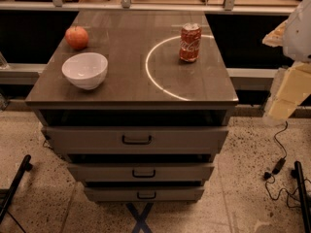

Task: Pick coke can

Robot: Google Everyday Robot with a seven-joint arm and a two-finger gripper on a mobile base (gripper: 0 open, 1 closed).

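The coke can (pixel 190 42) is a red, slightly dented can with white script and a silver top. It stands upright on the dark cabinet top (pixel 131 81), right of centre and toward the back, on a bright ring of light. My gripper (pixel 285 93) hangs at the right edge of the view, off the cabinet's right side, well apart from the can and higher than the tabletop. It holds nothing that I can see.
A white bowl (pixel 85 70) sits at the front left of the cabinet top. A red-orange apple (pixel 77 37) lies behind it. Three drawers (pixel 137 140) are stepped out below. Cables (pixel 279 166) lie on the floor at the right, and a shelf edge runs behind.
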